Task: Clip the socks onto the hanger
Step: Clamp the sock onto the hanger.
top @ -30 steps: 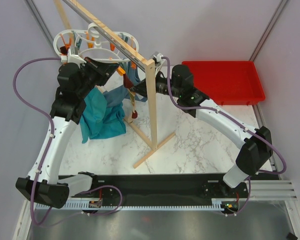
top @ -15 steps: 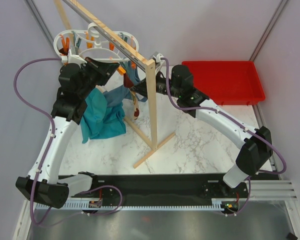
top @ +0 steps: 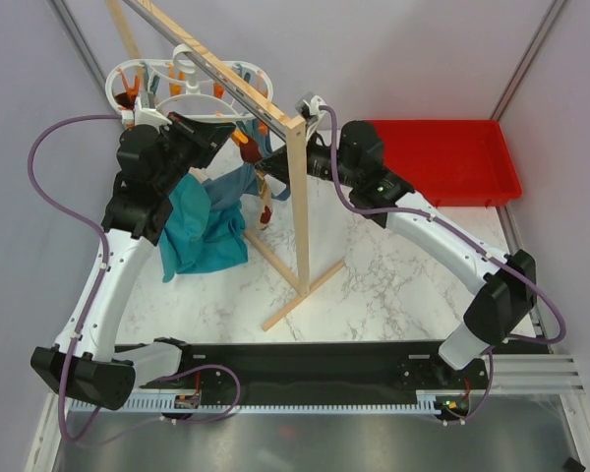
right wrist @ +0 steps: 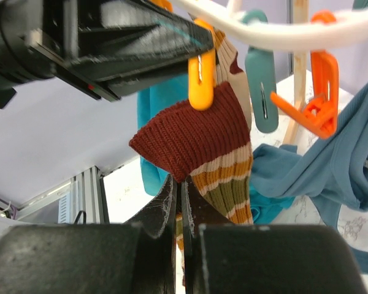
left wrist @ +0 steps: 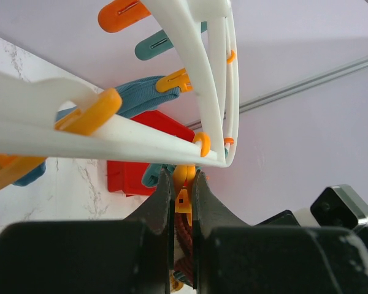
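Sock (right wrist: pixel 196 141), striped in brown, tan, cream and dark green, hangs by its upper edge from an orange clip (right wrist: pixel 201 79) of the hanger (left wrist: pixel 141 144), a white plastic ring frame suspended under the slanting rail of the wooden rack (top: pixel 298 197) at the far left of the table (top: pixel 393 285). The right gripper (right wrist: pixel 179 184) sits directly below that clip, jaws pressed together on the lower fold of the brown ribbed cuff, and the striped part of the sock trails down past its fingers. The left gripper (left wrist: pixel 183 177) reaches in from the opposite side at the level of the hanger's outer ring; its jaws are pinched on the same orange clip, with the brown knit visible just beneath them. A teal clip (right wrist: pixel 260 79) hangs just beside the sock on the same ring. A teal cloth (top: pixel 202 236) droops below the left arm, and a red tray (top: pixel 442 157) lies well apart at the far right. Compared with one second earlier, the right wrist lies slightly farther from the arm bases and closer to the rail, and the free end of the sock is drawn up a little. The left arm, the hanger and the teal cloth are nearly unchanged.
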You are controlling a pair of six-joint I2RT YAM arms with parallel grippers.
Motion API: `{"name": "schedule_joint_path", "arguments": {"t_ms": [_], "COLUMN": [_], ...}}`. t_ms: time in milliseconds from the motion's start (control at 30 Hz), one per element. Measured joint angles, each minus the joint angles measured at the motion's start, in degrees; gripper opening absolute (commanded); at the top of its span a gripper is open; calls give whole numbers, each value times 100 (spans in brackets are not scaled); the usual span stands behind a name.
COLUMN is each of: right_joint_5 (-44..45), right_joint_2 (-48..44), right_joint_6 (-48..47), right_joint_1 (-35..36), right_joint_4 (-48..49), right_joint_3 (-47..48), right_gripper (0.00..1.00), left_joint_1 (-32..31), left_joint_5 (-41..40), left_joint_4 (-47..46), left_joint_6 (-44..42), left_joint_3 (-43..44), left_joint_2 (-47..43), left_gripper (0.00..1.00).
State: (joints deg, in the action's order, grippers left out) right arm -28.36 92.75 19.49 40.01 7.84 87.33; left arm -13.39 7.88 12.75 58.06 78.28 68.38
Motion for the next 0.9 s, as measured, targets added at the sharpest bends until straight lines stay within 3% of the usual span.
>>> {"name": "schedule_joint_path", "arguments": {"t_ms": [900], "right_joint_5": [304], "right_joint_2": [284], "right_joint_6": [-267], "right_joint_1": [262], "right_joint_4": [-350], "right_joint_3": [282], "right_gripper": [0], "left_joint_1": [-28], "left_joint_5": [-22], "left_joint_4": [-70], "left_joint_6": [39], "left_joint_3": [-44], "left_joint_2": [-13], "left_gripper": [2]}}
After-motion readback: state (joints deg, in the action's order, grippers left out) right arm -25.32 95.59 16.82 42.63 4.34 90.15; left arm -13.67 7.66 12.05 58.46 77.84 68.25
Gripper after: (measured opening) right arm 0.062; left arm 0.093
